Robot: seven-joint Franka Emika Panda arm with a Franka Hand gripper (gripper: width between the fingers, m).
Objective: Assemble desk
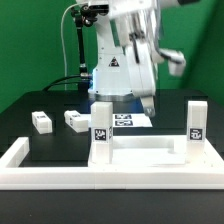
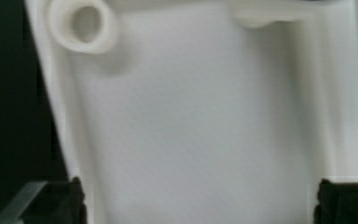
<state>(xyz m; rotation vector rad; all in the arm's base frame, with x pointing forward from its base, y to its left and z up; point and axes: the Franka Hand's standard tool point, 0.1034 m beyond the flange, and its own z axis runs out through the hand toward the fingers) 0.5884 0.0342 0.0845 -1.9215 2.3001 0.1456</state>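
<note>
Tabletop panel (image 1: pixel 145 150) lies flat against the front barrier wall (image 1: pixel 20 158), long axis across the exterior view, two legs (image 1: pixel 101 130) upright on it. Two loose legs (image 1: pixel 41 121) rest well off toward the exterior view's left. Gripper (image 1: pixel 148 105) hangs over the panel's far side, pointing down, jaws spread wide, holding nothing; panel directly beneath its fingertips (image 2: pixel 55 198).

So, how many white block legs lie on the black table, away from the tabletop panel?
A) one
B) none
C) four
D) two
D: a first loose leg and a second loose leg lie on the black table, toward the exterior view's left.
</note>
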